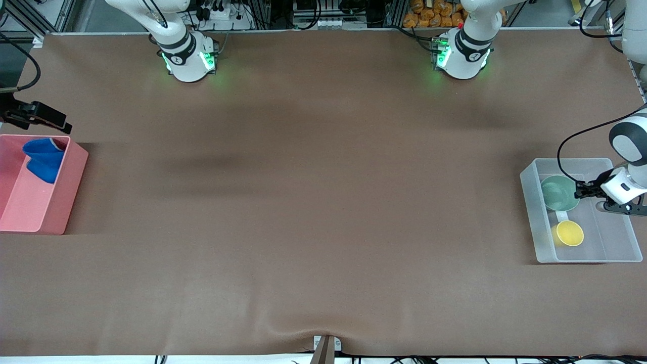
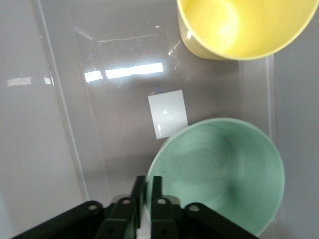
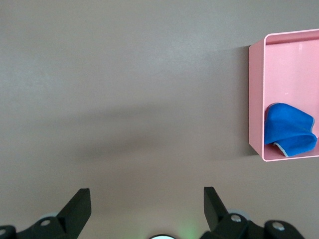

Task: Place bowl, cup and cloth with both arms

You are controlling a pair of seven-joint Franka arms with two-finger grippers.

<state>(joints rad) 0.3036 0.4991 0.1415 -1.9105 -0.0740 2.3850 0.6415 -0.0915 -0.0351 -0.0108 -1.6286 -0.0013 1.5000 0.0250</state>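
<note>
The mint-green bowl (image 1: pixel 558 193) and the yellow cup (image 1: pixel 569 233) are in a clear plastic bin (image 1: pixel 536 222) at the left arm's end of the table, the cup nearer the front camera. My left gripper (image 1: pixel 579 191) is shut on the bowl's rim; in the left wrist view its fingers (image 2: pixel 148 180) pinch the rim of the bowl (image 2: pixel 224 174), with the cup (image 2: pixel 244 25) beside it. The blue cloth (image 1: pixel 44 157) lies bunched in a pink bin (image 1: pixel 60 202) at the right arm's end. My right gripper (image 3: pixel 147 191) is open and empty, high over the bare table; the cloth (image 3: pixel 289 129) shows in its view.
A white label (image 2: pixel 168 113) lies on the clear bin's floor. My black right gripper (image 1: pixel 35 115) juts in over the table edge just above the pink bin in the front view. The brown table mat (image 1: pixel 313 202) stretches between the two bins.
</note>
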